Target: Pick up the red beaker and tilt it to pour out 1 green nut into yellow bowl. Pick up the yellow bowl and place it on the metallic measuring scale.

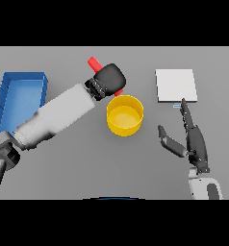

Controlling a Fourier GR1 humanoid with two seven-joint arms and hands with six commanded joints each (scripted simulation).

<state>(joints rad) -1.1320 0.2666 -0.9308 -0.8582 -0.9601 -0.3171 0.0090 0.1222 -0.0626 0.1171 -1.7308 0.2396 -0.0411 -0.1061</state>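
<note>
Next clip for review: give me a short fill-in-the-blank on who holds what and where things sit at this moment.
1. The left hand is shut on the red ____.
2. The beaker is held just behind the ____ bowl.
3. The right hand, its fingers straight, holds ____.
4. The blue bin lies on the robot's ____ side of the table.

Missing words: beaker; yellow; nothing; left

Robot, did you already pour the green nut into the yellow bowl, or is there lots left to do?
Already done: the left hand is curled round the red beaker and holds it beside the yellow bowl. In hand: the pour; I cannot see a green nut in the bowl. Left: the bowl sits on the table, not on the metallic scale. The right hand waits open near the scale.
</note>
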